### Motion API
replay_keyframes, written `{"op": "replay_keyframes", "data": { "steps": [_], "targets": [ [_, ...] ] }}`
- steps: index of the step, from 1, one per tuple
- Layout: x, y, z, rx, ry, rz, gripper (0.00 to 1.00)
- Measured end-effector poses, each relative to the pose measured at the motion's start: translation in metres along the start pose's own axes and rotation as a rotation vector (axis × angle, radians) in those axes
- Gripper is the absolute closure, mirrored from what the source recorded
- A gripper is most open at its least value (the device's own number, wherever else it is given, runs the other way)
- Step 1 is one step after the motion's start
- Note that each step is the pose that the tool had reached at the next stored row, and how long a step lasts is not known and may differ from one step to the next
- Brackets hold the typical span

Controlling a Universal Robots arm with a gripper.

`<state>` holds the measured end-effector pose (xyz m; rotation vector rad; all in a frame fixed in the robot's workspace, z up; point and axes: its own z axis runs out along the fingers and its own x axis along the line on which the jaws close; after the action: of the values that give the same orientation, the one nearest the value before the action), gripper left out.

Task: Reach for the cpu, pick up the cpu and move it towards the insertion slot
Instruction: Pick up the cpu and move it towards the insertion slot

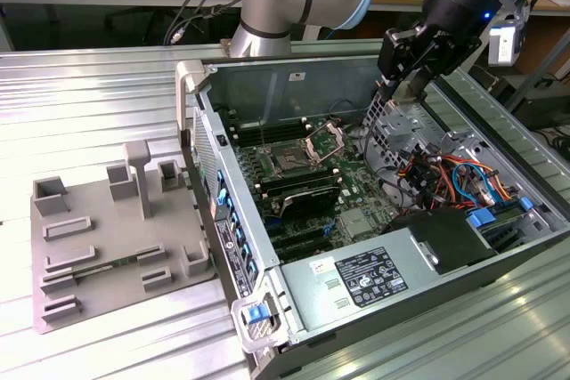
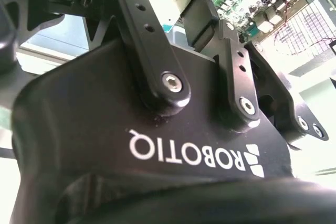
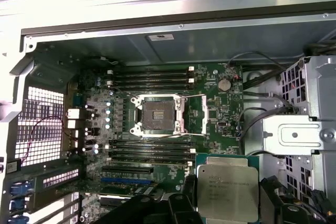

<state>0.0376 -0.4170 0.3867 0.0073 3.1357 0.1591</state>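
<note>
In the exterior view, the end effector (image 1: 411,86) hangs over the far right corner of an open computer case (image 1: 294,300) that lies on a ribbed metal table (image 1: 89,86); it appears to carry a small pale piece at its tip. The slot (image 1: 289,162) sits open near the middle of the motherboard, well apart from the end effector, toward the exterior view's left. A grey tray (image 1: 107,238) rests on the table beside the case, and a wooden bench with cables runs behind. In the second wrist view, black linkage bars (image 2: 157,51) lead away from the camera, closed in on something pale. In the first wrist view, the cpu (image 3: 227,191) shows close up, metal top facing the camera, held between the fingers (image 3: 189,195), while the slot (image 3: 157,116) lies ahead with its bracket raised. To do this well, keep the cpu level and its edges square to the slot's frame, clear of the raised lever.
</note>
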Motion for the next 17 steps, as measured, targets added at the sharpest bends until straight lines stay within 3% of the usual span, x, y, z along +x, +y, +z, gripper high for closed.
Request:
{"op": "replay_keyframes", "data": {
  "steps": [17],
  "targets": [
    [-0.0077,-0.0001,0.0010,0.0000,0.0000,0.000,0.45]
  ]
}}
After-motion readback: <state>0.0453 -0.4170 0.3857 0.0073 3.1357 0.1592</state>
